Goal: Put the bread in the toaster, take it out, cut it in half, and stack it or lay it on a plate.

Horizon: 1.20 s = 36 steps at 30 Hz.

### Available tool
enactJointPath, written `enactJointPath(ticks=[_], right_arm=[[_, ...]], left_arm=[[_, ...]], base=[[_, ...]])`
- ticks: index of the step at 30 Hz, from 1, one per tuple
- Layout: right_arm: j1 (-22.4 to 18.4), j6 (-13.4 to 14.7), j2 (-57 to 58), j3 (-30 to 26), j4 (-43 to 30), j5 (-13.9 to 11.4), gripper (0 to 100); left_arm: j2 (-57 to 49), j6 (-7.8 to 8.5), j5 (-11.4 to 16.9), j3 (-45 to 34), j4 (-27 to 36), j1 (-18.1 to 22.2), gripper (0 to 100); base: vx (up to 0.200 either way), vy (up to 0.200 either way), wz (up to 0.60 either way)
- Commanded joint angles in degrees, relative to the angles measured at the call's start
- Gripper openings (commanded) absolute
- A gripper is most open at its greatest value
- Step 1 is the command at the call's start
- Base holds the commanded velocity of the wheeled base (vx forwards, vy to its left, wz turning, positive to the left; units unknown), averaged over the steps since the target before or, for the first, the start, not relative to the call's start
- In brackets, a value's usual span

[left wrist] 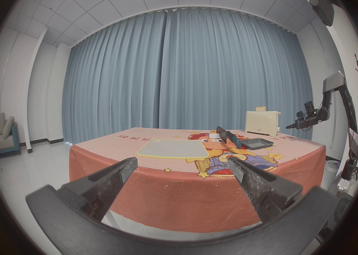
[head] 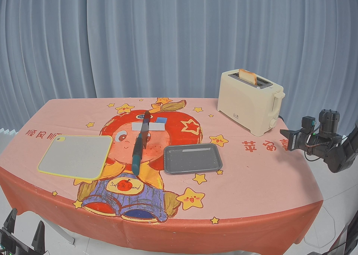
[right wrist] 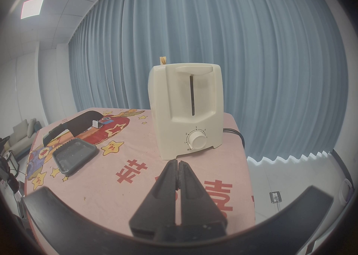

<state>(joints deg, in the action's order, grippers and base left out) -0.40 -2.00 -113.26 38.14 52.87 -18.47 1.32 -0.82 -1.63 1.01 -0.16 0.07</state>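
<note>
Right hand (right wrist: pixel 178 163) pinched fully together, holding nothing. It hangs off the right edge of the counter (head: pixel 261 181), facing the lever end of the cream plastic two-slot toaster (head: pixel 249 103), near it but not touching. Left hand (left wrist: pixel 181 165) spread wide and empty, low in front of the counter's near left corner, well apart from everything. Task item: browned slice of bread (head: pixel 247 76) stands upright in one toaster slot, top part poking out. Side lever (right wrist: pixel 194 68) sits at the top of its travel, so I read it as popped and ready to pull: toasting done, extraction not yet started. Right hand is the obvious pick since the toaster is on its side, but it'd have to open and come in from above. Layout looks staged for the sequence: pale grey cutting board with yellow rim (head: pixel 76 156) on the left, dark grey rectangular tray (head: pixel 192 158) serving as the plate mid-counter, and a dark-bladed knife with teal handle (head: pixel 138 147) between them. Knife blade is propped on a small white block (head: pixel 156 127), handle end looks down on the counter, probably so it doesn't lie flat and is easier to pick up. Small blue tab (head: pixel 161 119) just behind the block, purpose unclear. Counts: 2 hands, 1 toaster (2 slots), 1 slice, 1 knife, 1 board, 1 tray, 1 white block.
</note>
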Motion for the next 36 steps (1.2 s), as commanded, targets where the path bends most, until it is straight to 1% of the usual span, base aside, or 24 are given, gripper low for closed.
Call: enactJointPath(ticks=[1, 6, 13, 22, 28, 36], right_arm=[[-0.2, 0.0, -1.7, 0.9, 0.0, 0.0, 0], [0.1, 0.0, -2.5, 1.4, 0.0, 0.1, 0], [0.4, -0.1, -5.0, 2.8, -0.1, 1.6, 0], [0.8, -0.1, -8.7, 5.4, -0.5, 2.4, 0], [1.5, -0.1, -10.0, 7.5, -0.5, 4.1, 0], [1.7, 0.0, -11.1, 9.3, -0.6, 4.6, 0]], left_arm=[[0.1, 0.03, 0.0, -1.0, 0.0, 0.0, 100], [0.1, -0.06, 0.0, -1.0, 0.0, 0.0, 100], [0.1, 0.03, 0.0, -1.0, 0.0, 0.0, 100], [0.1, 0.03, 0.0, -1.0, 0.0, 0.0, 100], [0.1, -0.06, 0.0, -1.0, 0.0, 0.0, 100], [0.1, 0.03, 0.0, -1.0, 0.0, 0.0, 100]], base=[[0.000, 0.000, 0.00], [0.000, 0.000, 0.00], [0.000, 0.000, 0.00], [0.000, 0.000, 0.00], [0.000, 0.000, 0.00], [0.000, 0.000, 0.00]])
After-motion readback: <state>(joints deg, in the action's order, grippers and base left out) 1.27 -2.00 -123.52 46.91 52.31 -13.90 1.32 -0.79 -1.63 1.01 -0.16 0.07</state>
